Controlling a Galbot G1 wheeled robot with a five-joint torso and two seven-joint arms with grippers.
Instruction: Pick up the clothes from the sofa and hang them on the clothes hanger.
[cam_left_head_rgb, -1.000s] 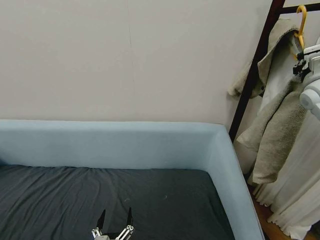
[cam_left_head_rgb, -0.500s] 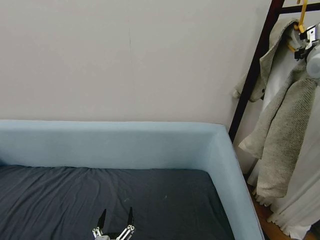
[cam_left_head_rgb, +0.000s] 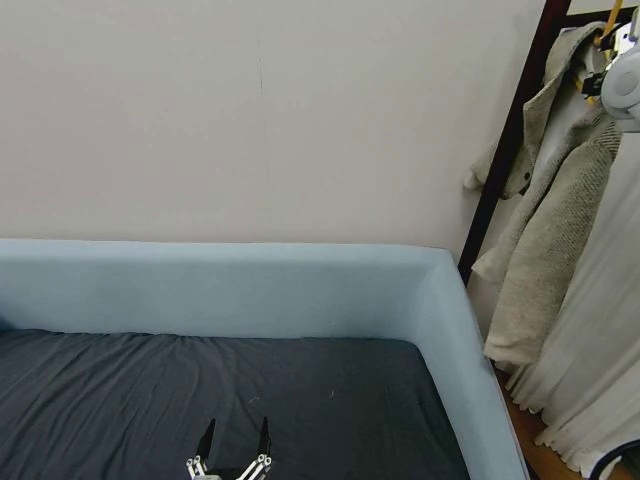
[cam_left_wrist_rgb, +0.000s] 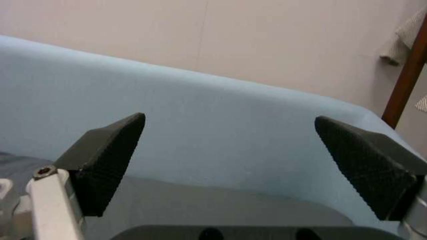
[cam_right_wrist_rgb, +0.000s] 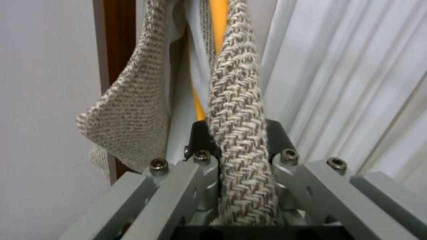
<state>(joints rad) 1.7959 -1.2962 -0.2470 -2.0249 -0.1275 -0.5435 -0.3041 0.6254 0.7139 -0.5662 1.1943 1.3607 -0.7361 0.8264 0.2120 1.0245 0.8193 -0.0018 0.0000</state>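
Note:
A grey knit garment (cam_left_head_rgb: 550, 230) hangs on a yellow hanger (cam_left_head_rgb: 608, 35) at the top right of the head view, beside the dark wooden rack post (cam_left_head_rgb: 505, 150). My right gripper (cam_left_head_rgb: 610, 75) is up at the hanger. In the right wrist view that right gripper (cam_right_wrist_rgb: 240, 165) is shut on a thick fold of the knit garment (cam_right_wrist_rgb: 240, 100), with the yellow hanger (cam_right_wrist_rgb: 219, 20) just behind it. My left gripper (cam_left_head_rgb: 237, 438) stands open low over the sofa's dark seat, holding nothing; in the left wrist view the left gripper (cam_left_wrist_rgb: 228, 119) faces the blue backrest (cam_left_wrist_rgb: 220, 130).
The light blue sofa (cam_left_head_rgb: 250, 290) fills the lower part of the head view, its armrest (cam_left_head_rgb: 470, 370) ending close to the rack. A white curtain (cam_left_head_rgb: 600, 340) hangs behind the garment. The bare wall (cam_left_head_rgb: 250, 120) rises behind the sofa.
My right gripper has risen with the hanger and garment toward the top right corner. The garment now hangs higher and straighter. The left gripper has stayed put.

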